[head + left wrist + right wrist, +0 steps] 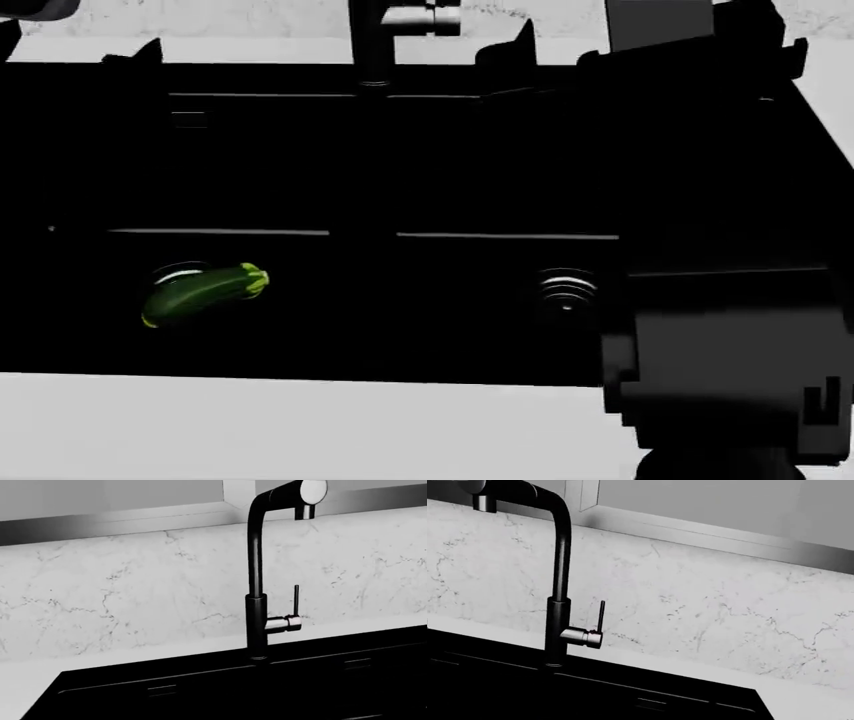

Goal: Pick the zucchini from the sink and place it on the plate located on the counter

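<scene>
1. Zucchini [203, 293] lying on floor of sink [427, 160], near-left part, partly over the left drain [176, 270], pale stem end pointing right. Not held by anything.
2. Fingers: can't tell. Neither wrist view shows its own gripper; head view gives only black arm bulk [727, 360] at right, w/ dark shapes along far sink edge against black basin.
3. Risk: glossy, rounded veg on a hard floor, likely to roll or squirt out if pinched off-centre or near the tapered end.
4. Risk: sitting over the drain, so a steep approach could knock it aside before closing.
5. Risk: black arms against black basin, depth hard to judge; could hit sink wall or faucet [257, 580].
6. Risk: plate not in any view; placing needs a turn to find it, w/ chance of dropping en route.
7. Surface: smooth white counter [307, 430] on near side, also behind sink.
8. Room: marble-veined backsplash [707, 595] behind faucet, second drain [567, 290] at right.
</scene>
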Robot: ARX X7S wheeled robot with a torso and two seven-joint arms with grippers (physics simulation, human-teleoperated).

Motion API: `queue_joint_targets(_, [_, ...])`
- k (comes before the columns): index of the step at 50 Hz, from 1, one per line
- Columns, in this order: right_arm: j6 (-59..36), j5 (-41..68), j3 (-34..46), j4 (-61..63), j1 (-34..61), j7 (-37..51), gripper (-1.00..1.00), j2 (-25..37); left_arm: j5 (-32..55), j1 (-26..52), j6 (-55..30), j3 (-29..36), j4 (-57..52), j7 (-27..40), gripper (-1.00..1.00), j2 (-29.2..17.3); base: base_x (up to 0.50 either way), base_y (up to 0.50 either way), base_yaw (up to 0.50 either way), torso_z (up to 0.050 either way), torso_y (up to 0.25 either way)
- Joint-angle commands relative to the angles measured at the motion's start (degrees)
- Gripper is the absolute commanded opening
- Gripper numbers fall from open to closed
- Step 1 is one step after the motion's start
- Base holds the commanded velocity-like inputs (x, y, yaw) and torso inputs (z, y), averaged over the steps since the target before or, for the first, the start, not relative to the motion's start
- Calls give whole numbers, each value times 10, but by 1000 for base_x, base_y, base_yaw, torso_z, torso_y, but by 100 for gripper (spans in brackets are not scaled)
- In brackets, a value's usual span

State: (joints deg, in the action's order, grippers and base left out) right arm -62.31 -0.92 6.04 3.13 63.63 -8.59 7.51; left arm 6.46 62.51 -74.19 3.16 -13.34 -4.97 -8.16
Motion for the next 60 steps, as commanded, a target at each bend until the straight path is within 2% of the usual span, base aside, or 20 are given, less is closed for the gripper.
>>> queue_joint_targets(1, [11, -4, 9, 30, -31, 6, 100, 4, -10, -34, 15, 4, -31, 10, 100, -7, 500, 0, 0, 0, 0])
queue_joint_targets(32, [12, 8, 16, 32, -29, 13, 100, 8, -2, -41, -1, -3, -46, 20, 100, -16, 500, 28, 0, 0, 1])
queue_joint_targets(60, [9, 15, 12, 38, -30, 15, 100, 11, -3, -37, -21, 4, -45, 28, 100, -20, 0, 0, 0, 0, 0])
